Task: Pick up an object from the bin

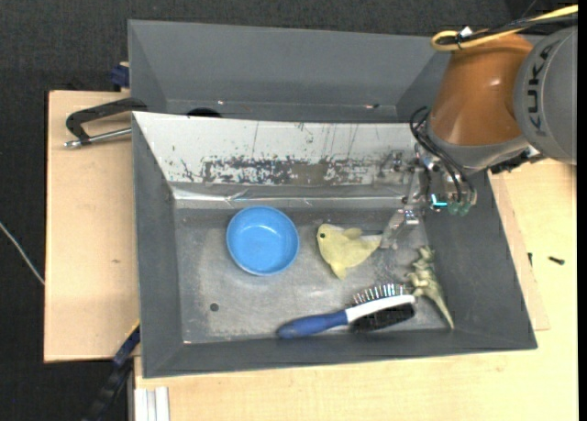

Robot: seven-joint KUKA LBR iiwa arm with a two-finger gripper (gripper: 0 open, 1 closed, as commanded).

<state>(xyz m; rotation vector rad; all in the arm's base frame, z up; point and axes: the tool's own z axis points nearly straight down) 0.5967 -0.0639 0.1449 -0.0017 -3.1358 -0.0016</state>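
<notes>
My gripper [400, 223] hangs at the right side of the bin, close to the back wall. Its tip is just right of a pale yellow, crumpled soft thing [344, 247] lying in the middle of the floor; whether they touch is unclear. Below the gripper a small tan toy figure [429, 283] lies against the right slope. A hairbrush [353, 315] with a blue handle and dark bristles lies along the front, its head under the gripper's side.
A round blue bowl [263, 239] stands upright on the floor left of the yellow thing. The arm with its orange cover comes in over the bin's upper right corner. The left part of the floor is bare metal.
</notes>
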